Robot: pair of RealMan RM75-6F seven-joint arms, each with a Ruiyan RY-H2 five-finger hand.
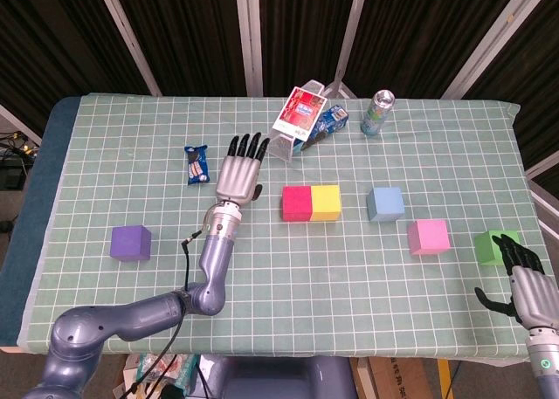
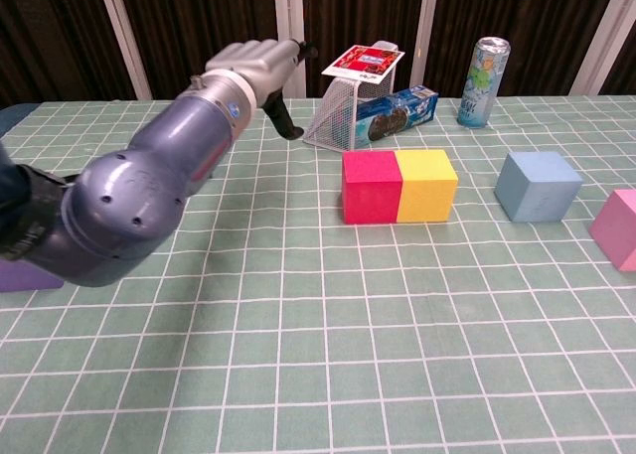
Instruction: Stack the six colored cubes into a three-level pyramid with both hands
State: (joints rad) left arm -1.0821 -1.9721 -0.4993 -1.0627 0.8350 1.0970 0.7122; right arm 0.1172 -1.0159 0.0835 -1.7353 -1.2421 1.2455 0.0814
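Six cubes flat on the green grid cloth point(image 1: 105, 163), both hands empty.

Red cube point(image 1: 297, 202) touching yellow cube point(image 1: 327, 202) at centre; blue cube point(image 1: 384, 204) apart to their right, then pink point(image 1: 428, 237), then green point(image 1: 495, 246) at right edge; purple point(image 1: 130, 242) alone at left. Left hand point(image 1: 238, 172) flat, fingers spread, left of red. Right hand point(image 1: 529, 292) at lower right, fingers apart, just below green.
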